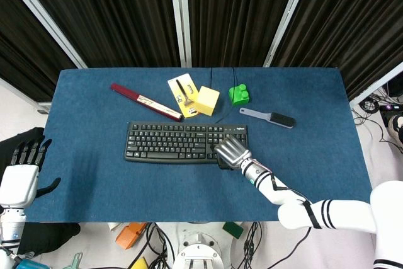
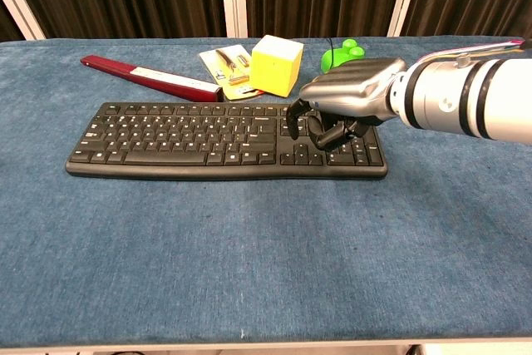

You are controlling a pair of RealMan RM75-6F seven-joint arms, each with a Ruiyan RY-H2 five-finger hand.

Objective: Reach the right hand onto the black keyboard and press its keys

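Note:
The black keyboard (image 1: 186,142) (image 2: 191,140) lies across the middle of the blue table. My right hand (image 1: 230,152) (image 2: 345,99) hovers palm down over its right end, above the arrow keys and number pad. Its fingers (image 2: 312,129) curl downward and their tips reach the keys there; it holds nothing. My left hand (image 1: 21,177) stays off the table's left edge with fingers spread, and the chest view does not show it.
Behind the keyboard lie a dark red bar (image 1: 145,101), a yellow card (image 1: 181,92), a yellow cube (image 1: 207,100) and a green block (image 1: 238,95). A grey brush (image 1: 269,118) lies to the right. The keyboard cable runs to the back edge.

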